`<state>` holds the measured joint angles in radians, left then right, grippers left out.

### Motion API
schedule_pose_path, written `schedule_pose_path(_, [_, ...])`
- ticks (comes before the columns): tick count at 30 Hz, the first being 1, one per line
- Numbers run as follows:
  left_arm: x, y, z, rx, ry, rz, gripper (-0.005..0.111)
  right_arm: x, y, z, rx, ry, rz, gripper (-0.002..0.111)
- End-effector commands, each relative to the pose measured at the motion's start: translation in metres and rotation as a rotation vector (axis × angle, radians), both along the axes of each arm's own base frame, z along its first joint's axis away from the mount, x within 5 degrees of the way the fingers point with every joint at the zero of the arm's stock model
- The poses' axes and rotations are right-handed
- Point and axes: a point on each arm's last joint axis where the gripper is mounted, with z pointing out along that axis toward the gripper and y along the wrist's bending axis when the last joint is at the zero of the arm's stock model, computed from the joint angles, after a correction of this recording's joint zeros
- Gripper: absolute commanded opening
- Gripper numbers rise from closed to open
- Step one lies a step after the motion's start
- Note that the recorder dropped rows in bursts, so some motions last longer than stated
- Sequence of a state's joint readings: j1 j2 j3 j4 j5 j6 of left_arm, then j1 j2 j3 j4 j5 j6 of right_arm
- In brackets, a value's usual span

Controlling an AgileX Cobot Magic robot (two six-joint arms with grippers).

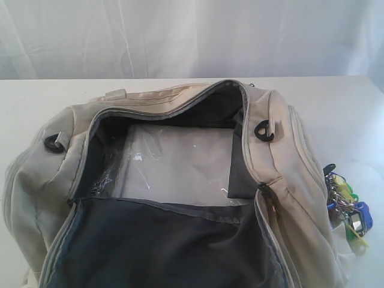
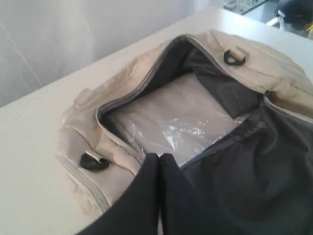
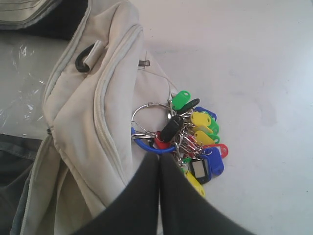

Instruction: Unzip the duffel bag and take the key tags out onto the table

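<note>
Outside, key tags (image 3: 193, 139) lie against the duffel bag (image 3: 83, 127).

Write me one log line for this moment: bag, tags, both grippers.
bag: unzipped, open | tags: on table, against bag's side | left gripper: shut, short of bag | right gripper: shut, short of tags
</note>
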<state>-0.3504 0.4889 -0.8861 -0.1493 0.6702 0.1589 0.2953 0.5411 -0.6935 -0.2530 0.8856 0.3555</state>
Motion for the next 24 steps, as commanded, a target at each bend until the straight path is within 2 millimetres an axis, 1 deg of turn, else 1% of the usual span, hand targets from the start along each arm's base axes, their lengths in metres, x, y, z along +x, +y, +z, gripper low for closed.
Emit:
schedule_pose_path(1, [-0.0026,-0.0014,-0.0139,0.011,0.094,-0.016,0.0,-0.0006,-0.0011,-0.0008,0.004,-0.002,-0.013,0.0])
schedule_pose_path(4, [-0.0032,-0.0022,-0.0171,0.012,0.12,-0.025,0.0,-0.0006,-0.0011,-0.0008,0.004,-0.002,-0.013,0.0])
schedule_pose_path(24, [-0.0028,-0.0022,-0.0163,0.017,0.105,-0.028,0.0,-0.0005,-0.0012,-0.0006,0.002,-0.004,-0.013,0.0])
